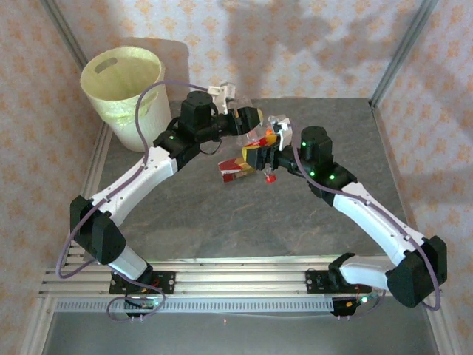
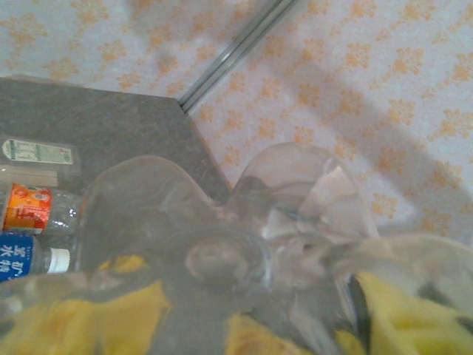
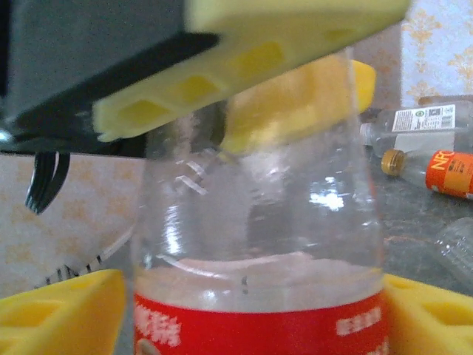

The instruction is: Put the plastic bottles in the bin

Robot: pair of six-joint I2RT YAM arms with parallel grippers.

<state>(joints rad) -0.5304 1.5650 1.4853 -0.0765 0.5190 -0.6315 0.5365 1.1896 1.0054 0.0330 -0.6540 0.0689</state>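
Closest to me, the two arm bases sit on the aluminium rail (image 1: 222, 275) at the near edge of the grey table (image 1: 244, 229). Both arms reach inward so that their wrists meet over the middle of it.

The right gripper (image 3: 259, 316) has its yellow fingers (image 3: 59, 314) standing either side of a red-labelled bottle (image 3: 259, 222), down at the band of the label. A thin gap shows between one finger and the plastic, so the jaws look parted rather than pressing.

Just past them, the left gripper (image 1: 251, 115) is clamped on the clear end of the same bottle, with one pale yellow finger across the front and the other behind it. Its own camera looks straight onto the bottle's lobed base, squeezed between the pads. The bottle is held between the two tools over the middle of the table, well apart from the bin.

Further back on the table lie more bottles. There is an orange-labelled bottle (image 3: 447, 171) with a gold cap, and a white-labelled bottle (image 3: 421, 118) just behind it. The left wrist camera also shows a blue-labelled bottle (image 2: 22, 255) with a white cap, lying on its side.

At the far left stands the bin (image 1: 118, 111), upright and cream-white, with its pale yellow-green liner folded over the rim.
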